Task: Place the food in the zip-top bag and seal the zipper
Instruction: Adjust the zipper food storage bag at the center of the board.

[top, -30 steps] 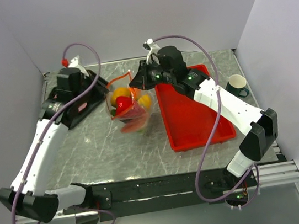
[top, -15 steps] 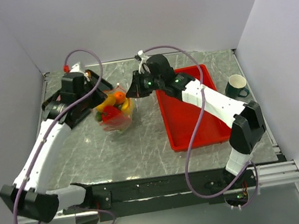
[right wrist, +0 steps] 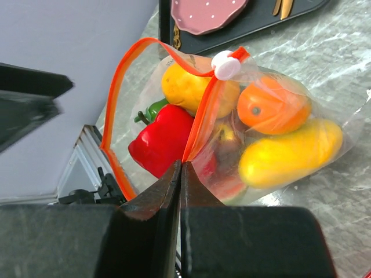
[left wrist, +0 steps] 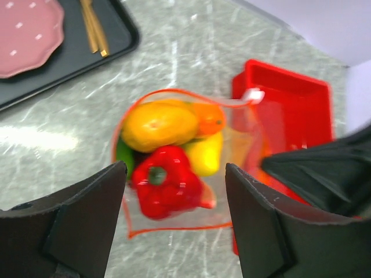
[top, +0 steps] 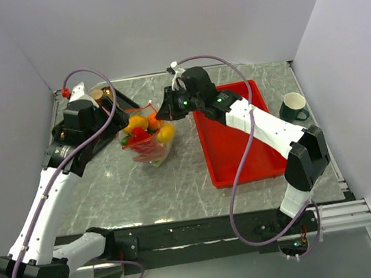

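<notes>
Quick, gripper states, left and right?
Left gripper: open, holding nothing.
Right gripper: closed on the zipper of the zip-top bag.

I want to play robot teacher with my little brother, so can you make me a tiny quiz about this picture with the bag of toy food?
1. True or false: the zip-top bag is empty.
2. Which arm's jaws are shut on the bag's zipper? A) left B) right C) both
3. What colour is the little slider on the zipper?

Key: 1 false; 2 B; 3 white.
</notes>
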You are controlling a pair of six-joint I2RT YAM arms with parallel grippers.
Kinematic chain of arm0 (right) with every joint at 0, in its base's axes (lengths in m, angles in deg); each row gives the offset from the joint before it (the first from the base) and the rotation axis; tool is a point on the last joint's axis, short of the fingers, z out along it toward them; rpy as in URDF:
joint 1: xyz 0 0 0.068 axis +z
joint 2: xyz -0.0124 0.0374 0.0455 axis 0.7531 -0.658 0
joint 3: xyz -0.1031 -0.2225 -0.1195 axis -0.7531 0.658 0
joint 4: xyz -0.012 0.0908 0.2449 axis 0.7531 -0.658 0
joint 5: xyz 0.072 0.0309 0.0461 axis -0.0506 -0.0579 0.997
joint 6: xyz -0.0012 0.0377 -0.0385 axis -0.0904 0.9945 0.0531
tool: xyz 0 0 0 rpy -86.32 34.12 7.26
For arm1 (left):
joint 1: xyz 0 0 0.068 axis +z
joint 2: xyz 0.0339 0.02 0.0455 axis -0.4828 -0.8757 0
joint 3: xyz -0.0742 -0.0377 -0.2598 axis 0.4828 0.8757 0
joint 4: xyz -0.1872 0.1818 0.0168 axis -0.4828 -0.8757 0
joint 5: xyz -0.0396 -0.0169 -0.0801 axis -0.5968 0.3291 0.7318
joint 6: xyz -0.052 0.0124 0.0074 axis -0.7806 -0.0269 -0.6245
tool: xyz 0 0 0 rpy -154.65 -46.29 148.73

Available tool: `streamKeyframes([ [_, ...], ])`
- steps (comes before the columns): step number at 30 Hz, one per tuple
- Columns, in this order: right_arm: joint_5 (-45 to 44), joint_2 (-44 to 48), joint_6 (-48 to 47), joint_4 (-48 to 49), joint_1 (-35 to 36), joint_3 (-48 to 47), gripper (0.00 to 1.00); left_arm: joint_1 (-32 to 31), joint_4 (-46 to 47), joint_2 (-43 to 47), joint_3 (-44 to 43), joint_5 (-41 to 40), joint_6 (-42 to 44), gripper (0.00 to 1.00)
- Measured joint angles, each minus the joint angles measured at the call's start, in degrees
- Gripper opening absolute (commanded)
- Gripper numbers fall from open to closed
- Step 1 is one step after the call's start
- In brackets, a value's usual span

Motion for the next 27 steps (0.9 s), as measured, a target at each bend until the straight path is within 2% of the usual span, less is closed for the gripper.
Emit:
streamKeyframes([
  [7,-0.9,0.0,-0.1,-0.3,0.0,0.0,0.07,0.8,0.2,-1.1,6.0,-1.2,-0.2,0.73],
  [10,-1.0,0.0,-0.3,-0.4,0.0,0.0,0.07,0.8,0.4,-1.1,8.0,-1.6,-0.5,0.69],
  [12,-1.0,0.0,-0.3,-0.5,0.0,0.0,0.07,0.8,0.9,-1.1,9.2,-1.6,-0.7,0.57],
  [13,-1.0,0.0,-0.3,-0.4,0.0,0.0,0.07,0.8,1.0,-1.1,9.5,-1.7,-0.9,0.39],
  [14,-1.0,0.0,-0.3,-0.5,0.0,0.0,0.07,0.8,1.1,-1.2,9.7,-1.7,-1.0,0.27],
  [15,-1.0,0.0,-0.3,-0.5,0.0,0.0,0.07,0.8,1.2,-1.3,9.7,-1.7,-1.5,0.19],
  [16,-1.0,0.0,-0.3,-0.4,0.0,0.0,0.07,0.8,1.5,-1.3,9.8,-1.9,-1.4,0.05],
  [17,-1.0,0.0,-0.3,-0.5,0.0,0.0,0.07,0.8,1.9,-1.4,9.8,-1.9,-1.3,0.01],
  [20,-0.9,0.0,-0.3,-0.5,0.0,0.0,0.07,0.8,3.3,-1.4,9.8,-0.7,-1.2,0.01],
  [27,-0.4,0.0,0.4,-0.3,0.0,0.0,0.07,0.9,6.5,-1.2,8.7,8.4,-0.8,0.01],
])
